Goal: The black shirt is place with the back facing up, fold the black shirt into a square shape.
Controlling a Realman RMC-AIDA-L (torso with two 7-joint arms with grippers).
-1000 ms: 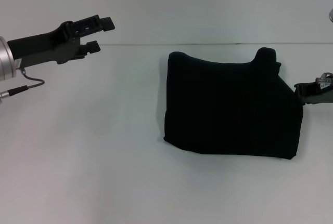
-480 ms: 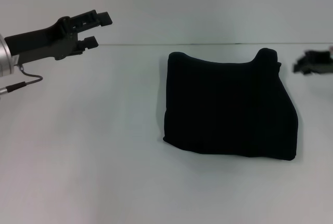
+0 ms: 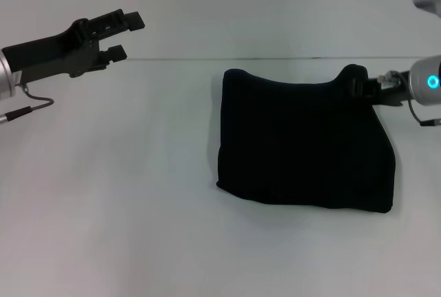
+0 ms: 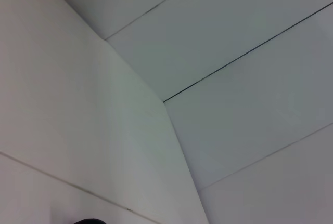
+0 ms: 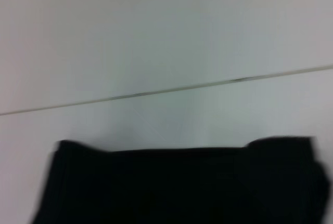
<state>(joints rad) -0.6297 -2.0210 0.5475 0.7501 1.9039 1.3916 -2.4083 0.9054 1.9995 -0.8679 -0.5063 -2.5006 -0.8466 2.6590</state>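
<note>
The black shirt (image 3: 306, 142) lies folded into a rough square on the white table, right of the middle, with a small bump at its far right corner. No lettering shows. My right gripper (image 3: 363, 89) is at that far right corner, low over the table; whether it touches the cloth I cannot tell. The right wrist view shows the shirt's far edge (image 5: 182, 182). My left gripper (image 3: 127, 36) is open and empty, held up in the air at the far left, well away from the shirt. The left wrist view shows wall panels, the white table and a bit of the shirt.
The white table (image 3: 124, 193) stretches out left of and in front of the shirt. A pale wall (image 3: 275, 7) rises behind the table's far edge. A thin cable (image 3: 31, 107) hangs under my left arm.
My right gripper has left the shirt's right edge, risen, and come in to the shirt's far right corner. My left gripper has lifted slightly. The shirt's right edge has drawn in slightly; the rest has not moved.
</note>
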